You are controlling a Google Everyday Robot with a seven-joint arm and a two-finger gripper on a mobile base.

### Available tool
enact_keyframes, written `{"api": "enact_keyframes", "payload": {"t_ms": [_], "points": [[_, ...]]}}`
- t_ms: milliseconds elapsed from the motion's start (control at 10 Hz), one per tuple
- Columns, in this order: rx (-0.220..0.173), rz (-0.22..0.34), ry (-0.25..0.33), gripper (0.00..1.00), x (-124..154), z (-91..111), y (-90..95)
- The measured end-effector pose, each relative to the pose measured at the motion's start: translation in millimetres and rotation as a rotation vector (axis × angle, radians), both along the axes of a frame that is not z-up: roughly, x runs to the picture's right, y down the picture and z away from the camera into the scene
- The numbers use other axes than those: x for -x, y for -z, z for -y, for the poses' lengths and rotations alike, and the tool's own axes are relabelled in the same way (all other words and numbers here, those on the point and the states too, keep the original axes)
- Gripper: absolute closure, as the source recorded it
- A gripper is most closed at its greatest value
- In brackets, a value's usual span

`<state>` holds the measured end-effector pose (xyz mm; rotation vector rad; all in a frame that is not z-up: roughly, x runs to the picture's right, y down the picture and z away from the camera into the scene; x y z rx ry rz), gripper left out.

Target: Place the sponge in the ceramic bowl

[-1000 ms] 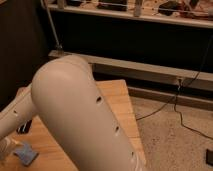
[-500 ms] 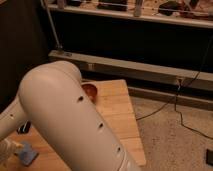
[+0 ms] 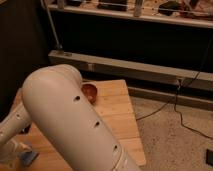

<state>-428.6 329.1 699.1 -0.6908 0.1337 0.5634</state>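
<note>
On the wooden worktop [image 3: 116, 112] the sponge [image 3: 29, 157] lies just beside my tool [image 3: 11, 150], grip I cannot tell, ceramic bowl [image 3: 90, 92] well beyond it; I judge the pickup is still to come.

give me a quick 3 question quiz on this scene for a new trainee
1. True or false: the sponge is already inside the ceramic bowl.
2. What hides most of the wooden table from the camera? A) a cardboard box B) the robot's white arm C) a folded cloth
3. Where in the view is the gripper, and which task thing is beside it?

Key
1. False: the sponge is at the lower left, apart from the bowl near the table's far edge.
2. B
3. At the lower left edge of the view, beside the sponge.
</note>
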Motion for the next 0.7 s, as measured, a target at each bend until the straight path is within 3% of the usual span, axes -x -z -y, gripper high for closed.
{"api": "enact_keyframes", "payload": {"t_ms": [400, 700], "points": [[-0.014, -0.023, -0.056, 0.35, -6.6, 12.8, -4.3], [0.004, -0.012, -0.072, 0.35, -0.5, 7.0, -5.1]]}}
